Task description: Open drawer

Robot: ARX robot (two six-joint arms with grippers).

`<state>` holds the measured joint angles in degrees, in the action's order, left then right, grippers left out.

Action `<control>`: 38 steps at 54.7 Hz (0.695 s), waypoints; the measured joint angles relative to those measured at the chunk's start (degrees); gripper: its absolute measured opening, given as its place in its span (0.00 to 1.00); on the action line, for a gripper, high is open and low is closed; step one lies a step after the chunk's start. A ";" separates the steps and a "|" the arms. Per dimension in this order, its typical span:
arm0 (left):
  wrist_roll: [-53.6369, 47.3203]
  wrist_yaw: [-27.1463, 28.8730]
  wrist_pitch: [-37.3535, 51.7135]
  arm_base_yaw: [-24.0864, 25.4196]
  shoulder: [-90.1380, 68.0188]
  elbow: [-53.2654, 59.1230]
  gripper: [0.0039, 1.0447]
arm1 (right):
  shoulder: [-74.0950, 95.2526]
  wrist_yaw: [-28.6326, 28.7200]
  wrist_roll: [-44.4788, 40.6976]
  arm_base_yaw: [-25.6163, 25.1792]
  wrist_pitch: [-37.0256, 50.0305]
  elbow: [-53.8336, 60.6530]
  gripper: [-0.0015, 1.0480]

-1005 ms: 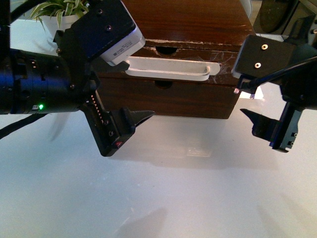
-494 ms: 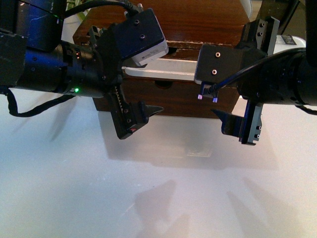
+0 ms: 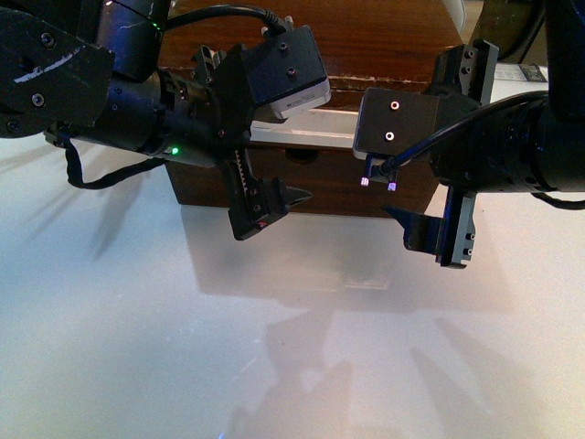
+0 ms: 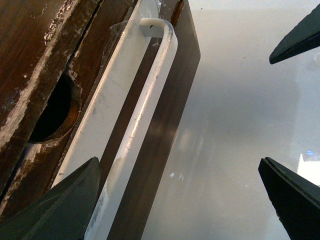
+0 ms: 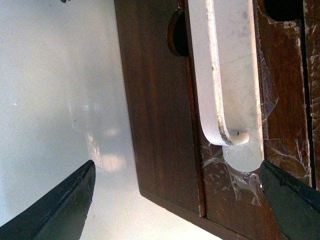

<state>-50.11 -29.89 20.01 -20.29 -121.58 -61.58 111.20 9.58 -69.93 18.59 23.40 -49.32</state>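
Observation:
The drawer (image 3: 347,99) is the upper dark brown front of a wooden chest, with a white bar handle (image 3: 334,128) mostly hidden behind my arms. None of its inside shows. My left gripper (image 3: 274,165) hangs open before the handle's left part. In the left wrist view the handle (image 4: 150,95) runs past one fingertip (image 4: 75,195) of the left gripper (image 4: 177,165), beside the semicircular notch (image 4: 52,115). My right gripper (image 3: 416,155) is open at the handle's right end. The right wrist view shows the handle's taped end (image 5: 227,65) just inside one finger (image 5: 290,195) of the right gripper (image 5: 177,165).
Below the handled drawer is a plain dark drawer front (image 3: 320,183) with a small notch (image 5: 177,32). The chest's top (image 3: 366,37) rises behind both arms. The chest stands on a glossy white table (image 3: 183,347). Clear tape (image 5: 240,170) covers the handle's end.
Both arms have moved inward towards the chest's middle. The left gripper has sunk a little and shifted right; the right gripper has shifted left. Both stay open.

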 joint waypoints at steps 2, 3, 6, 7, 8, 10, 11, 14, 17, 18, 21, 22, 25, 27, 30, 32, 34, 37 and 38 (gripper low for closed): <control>-0.13 -0.02 -0.42 0.07 -0.31 -0.66 0.92 | 0.26 0.11 -0.11 0.04 -0.17 -0.28 0.91; -0.22 0.00 -0.61 0.09 -0.39 -0.92 0.92 | 0.37 0.13 -0.22 0.07 -0.28 -0.37 0.91; -0.39 -0.07 -1.20 0.15 -0.61 -1.40 0.92 | 0.59 0.13 -0.28 0.22 -0.42 -0.61 0.91; -0.63 -0.09 -1.44 0.17 -0.63 -1.53 0.92 | 0.63 0.13 -0.31 0.28 -0.48 -0.68 0.91; -0.72 -0.11 -1.55 0.20 -0.68 -1.62 0.92 | 0.74 0.13 -0.37 0.39 -0.59 -0.81 0.91; -0.92 -0.13 -1.86 0.22 -0.81 -1.84 0.92 | 0.98 0.15 -0.42 0.68 -0.63 -1.11 0.91; -1.05 -0.13 -1.97 0.22 -0.85 -1.97 0.92 | 1.05 0.15 -0.42 0.76 -0.66 -1.20 0.91; -1.33 -0.15 -2.38 0.26 -1.20 -2.36 0.92 | 1.36 0.17 -0.44 1.09 -0.74 -1.62 0.91; -1.57 -0.15 -2.58 0.33 -1.46 -2.54 0.92 | 1.64 0.17 -0.55 1.57 -0.96 -2.12 0.91; -1.57 -0.15 -2.67 0.33 -1.53 -2.58 0.92 | 1.68 0.17 -0.59 1.66 -0.98 -2.21 0.91; -1.84 -0.17 -3.04 0.39 -1.79 -2.67 0.92 | 1.95 0.22 -0.63 2.03 -1.01 -2.62 0.91; -2.01 -0.17 -3.21 0.42 -1.90 -2.75 0.92 | 2.08 0.26 -0.63 2.19 -1.03 -2.84 0.91; -2.32 -0.22 -3.43 0.48 -2.14 -2.91 0.92 | 2.38 0.28 -0.66 2.49 -1.14 -3.30 0.91; -2.51 -0.24 -3.63 0.52 -2.23 -3.04 0.92 | 2.54 0.20 -0.66 2.75 -1.22 -3.61 0.91; -2.73 -0.17 -4.13 0.72 -2.32 -3.32 0.92 | 2.82 0.22 -0.68 2.93 -1.33 -3.96 0.91; -2.89 -0.15 -4.42 0.81 -2.36 -3.48 0.92 | 3.08 0.20 -0.68 3.08 -1.36 -4.26 0.91; -3.04 -0.13 -4.72 0.92 -2.49 -3.74 0.92 | 3.30 0.20 -0.68 3.17 -1.40 -4.59 0.91; -3.69 -0.04 -5.55 1.16 -2.80 -4.33 0.92 | 3.91 0.20 -0.66 3.41 -1.51 -5.16 0.91; -3.87 -0.04 -5.81 1.22 -2.95 -4.55 0.92 | 4.04 0.20 -0.66 3.43 -1.57 -5.31 0.91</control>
<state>-53.98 -29.93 14.20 -19.07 -124.53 -66.13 115.24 9.78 -70.59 22.02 21.82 -54.63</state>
